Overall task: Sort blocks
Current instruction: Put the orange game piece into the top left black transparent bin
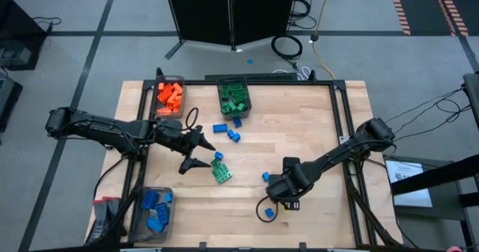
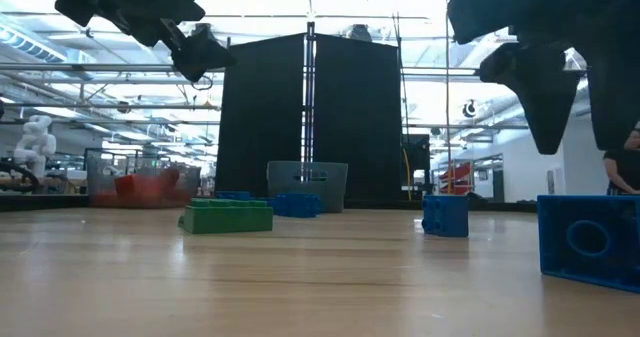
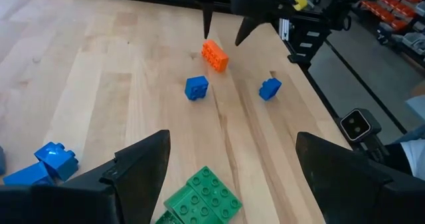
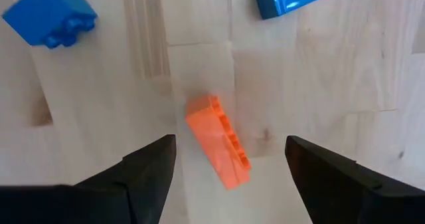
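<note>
- Orange block lies loose on the worktop under the right claw, spread, nothing pinched.
- Left claw spread above a green plate.
- Bins are mostly filled; a few blue blocks are left.

Three bins, two arms, many blocks.

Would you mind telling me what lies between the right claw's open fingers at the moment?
An orange block lies on the bare wood under the right claw, between its open fingers and untouched; the right wrist view shows it.
</note>
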Available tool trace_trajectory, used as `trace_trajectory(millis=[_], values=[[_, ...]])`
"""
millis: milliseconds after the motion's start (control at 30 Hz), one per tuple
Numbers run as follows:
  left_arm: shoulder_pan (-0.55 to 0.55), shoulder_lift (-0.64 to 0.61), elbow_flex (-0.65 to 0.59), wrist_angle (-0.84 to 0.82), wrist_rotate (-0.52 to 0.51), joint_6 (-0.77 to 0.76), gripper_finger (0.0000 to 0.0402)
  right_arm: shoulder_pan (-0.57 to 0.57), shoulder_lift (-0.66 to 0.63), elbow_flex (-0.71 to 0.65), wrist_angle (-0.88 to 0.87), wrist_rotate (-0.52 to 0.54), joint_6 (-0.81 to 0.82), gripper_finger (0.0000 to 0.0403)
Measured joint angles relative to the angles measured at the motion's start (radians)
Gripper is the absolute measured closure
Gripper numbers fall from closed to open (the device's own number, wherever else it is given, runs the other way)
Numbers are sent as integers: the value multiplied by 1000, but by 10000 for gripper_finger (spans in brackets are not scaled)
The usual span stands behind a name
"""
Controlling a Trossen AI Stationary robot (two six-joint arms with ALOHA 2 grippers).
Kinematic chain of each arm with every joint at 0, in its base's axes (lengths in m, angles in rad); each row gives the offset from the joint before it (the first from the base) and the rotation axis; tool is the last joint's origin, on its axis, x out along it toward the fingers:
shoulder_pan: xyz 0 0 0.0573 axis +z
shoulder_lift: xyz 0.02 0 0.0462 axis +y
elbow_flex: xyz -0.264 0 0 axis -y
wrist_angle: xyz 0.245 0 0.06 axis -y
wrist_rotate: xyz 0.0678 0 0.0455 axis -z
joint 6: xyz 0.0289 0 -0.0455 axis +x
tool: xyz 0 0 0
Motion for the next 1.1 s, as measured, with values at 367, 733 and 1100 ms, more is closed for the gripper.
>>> trace_trajectory(millis=[367,733,1100], values=[[0,0,0,-1,0,1,75,41,80,0,45,-1,34,124],[0,0,0,0,-1,2,75,54,226,7,45,-32,20,199],[0,0,0,2,-26,2,75,57,253,10,79,4,70,327]])
